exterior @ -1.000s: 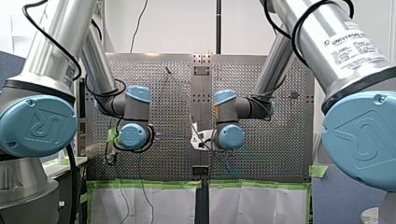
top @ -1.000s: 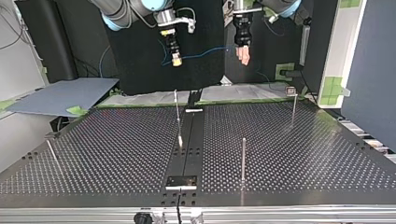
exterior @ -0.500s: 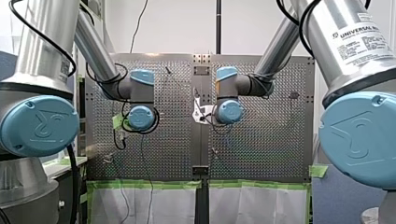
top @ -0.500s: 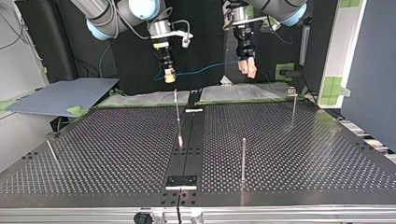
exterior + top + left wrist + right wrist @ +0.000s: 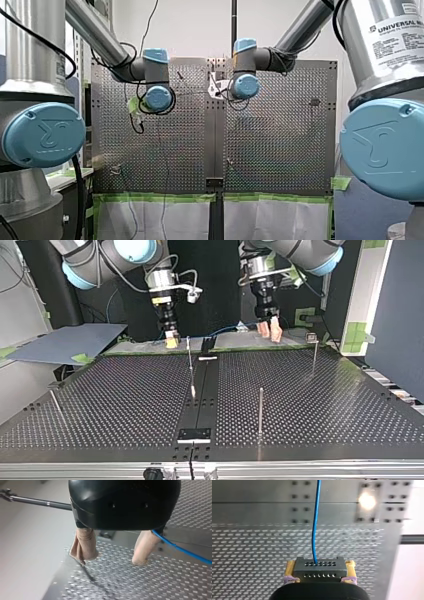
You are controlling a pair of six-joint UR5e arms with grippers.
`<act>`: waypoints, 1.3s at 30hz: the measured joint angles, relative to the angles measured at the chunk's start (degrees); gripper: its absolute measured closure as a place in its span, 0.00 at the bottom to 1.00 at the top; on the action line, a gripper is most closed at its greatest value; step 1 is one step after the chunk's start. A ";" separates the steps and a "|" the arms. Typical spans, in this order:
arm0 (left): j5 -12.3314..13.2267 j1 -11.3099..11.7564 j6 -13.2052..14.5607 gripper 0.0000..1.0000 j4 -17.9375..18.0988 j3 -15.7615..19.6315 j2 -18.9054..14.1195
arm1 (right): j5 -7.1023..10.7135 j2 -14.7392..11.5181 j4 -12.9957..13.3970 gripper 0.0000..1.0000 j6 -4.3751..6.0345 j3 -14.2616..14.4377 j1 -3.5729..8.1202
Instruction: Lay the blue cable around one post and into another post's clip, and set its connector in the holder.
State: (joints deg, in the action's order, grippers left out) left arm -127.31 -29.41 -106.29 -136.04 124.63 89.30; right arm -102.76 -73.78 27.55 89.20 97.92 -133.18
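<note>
Right gripper (image 5: pixel 320 576) clamps the rigid connector (image 5: pixel 319 566) by its sides; blue cable (image 5: pixel 315 525) looks limp, left gripper (image 5: pixel 111 557) agape.

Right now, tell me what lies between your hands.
The blue cable, in the top view: it runs from the connector in my right hand to my left hand.

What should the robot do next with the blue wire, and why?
Probably bring my right claw, shut on the connector, in over the table toward the nearest post. The blue cable hangs in the air between it and my open left claw, not yet around any post.
</note>
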 joint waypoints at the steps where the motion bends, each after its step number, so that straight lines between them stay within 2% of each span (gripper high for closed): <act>1: -0.06 0.11 -0.05 0.00 -0.61 -0.60 -0.58 | 0.00 -0.63 -0.61 1.00 -0.20 -0.62 -0.06; 13: -0.60 2.21 -0.92 0.00 -6.25 -6.24 -6.19 | 0.21 -6.50 -6.48 1.00 -0.78 -6.49 0.13; 19: -0.34 3.36 -2.17 0.00 -9.16 -9.16 -7.28 | 0.45 -8.66 -9.60 1.00 -0.92 -9.61 0.15; 21: 0.18 3.86 -2.21 0.00 -10.06 -10.04 -7.33 | 0.52 -8.53 -10.56 1.00 -1.13 -10.56 0.08; 28: 3.43 7.05 -1.64 0.00 -13.66 -13.65 -7.21 | 1.27 -6.35 -14.36 1.00 -3.18 -14.37 -0.31; 33: 5.63 9.25 -1.50 0.00 -15.86 -15.85 -7.20 | 1.79 -4.88 -16.76 1.00 -3.55 -16.77 -0.53; 39: 8.31 11.92 -1.15 0.00 -18.56 -18.55 -6.42 | 2.36 -3.04 -19.70 1.00 -3.41 -19.71 -0.41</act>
State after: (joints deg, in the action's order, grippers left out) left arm -119.00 -17.49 -107.43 -154.60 106.09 82.88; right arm -100.39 -76.81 7.84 85.79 78.20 -133.60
